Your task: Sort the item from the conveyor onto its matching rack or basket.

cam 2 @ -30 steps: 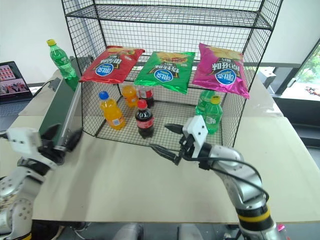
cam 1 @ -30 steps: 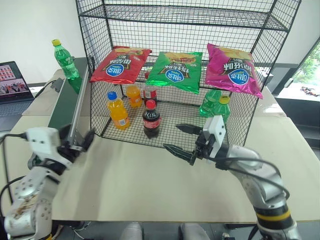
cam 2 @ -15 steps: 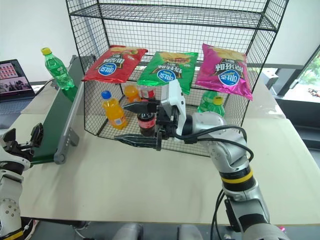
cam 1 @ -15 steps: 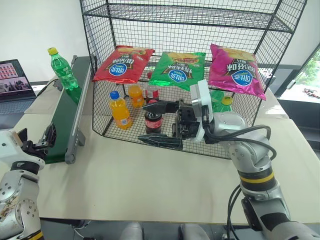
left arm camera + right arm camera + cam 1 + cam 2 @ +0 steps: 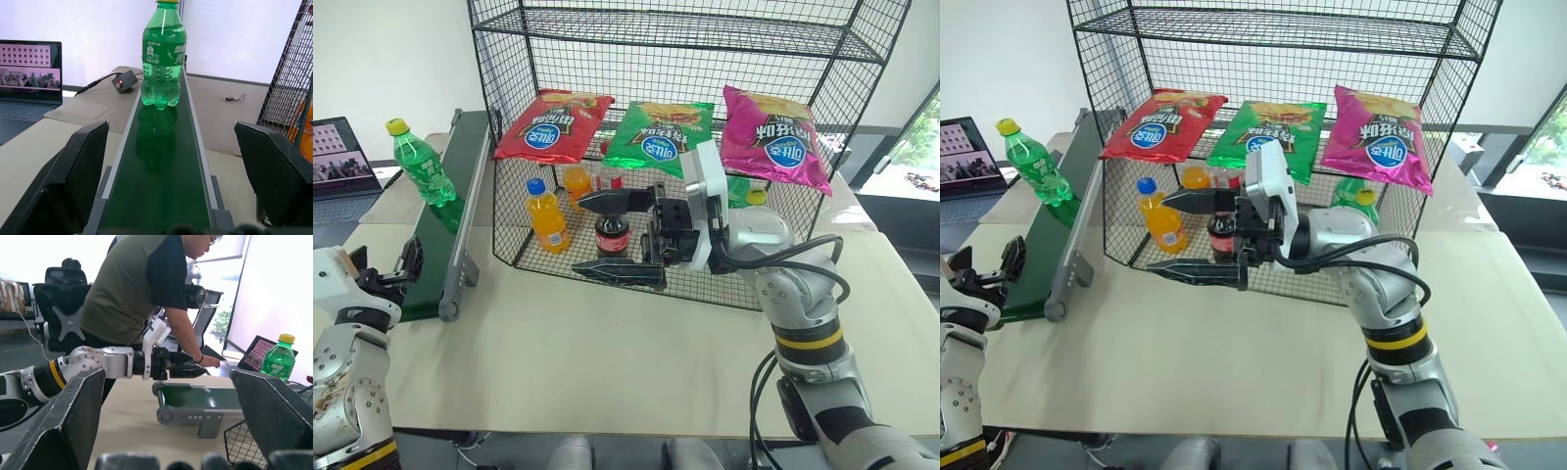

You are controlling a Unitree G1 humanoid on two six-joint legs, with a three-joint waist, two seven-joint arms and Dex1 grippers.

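One beige bench (image 5: 607, 362) carries a tall black wire rack (image 5: 685, 117) and, along its left side, the green conveyor (image 5: 445, 230). Three chip bags lie on the rack's middle tier; orange, cola and green bottles stand below. The green bottle (image 5: 419, 164) stands upright on the belt, partway along, untouched. Right claw (image 5: 617, 238) released, fingers spread wide, hanging in front of the rack. Left claw (image 5: 171, 169) released too, at the belt's near end, well short of the bottle.

3 chip bags (image 5: 656, 137), 2 orange drink bottles (image 5: 546, 215), 2 cola bottles (image 5: 611, 236), 1 laptop (image 5: 344, 155)
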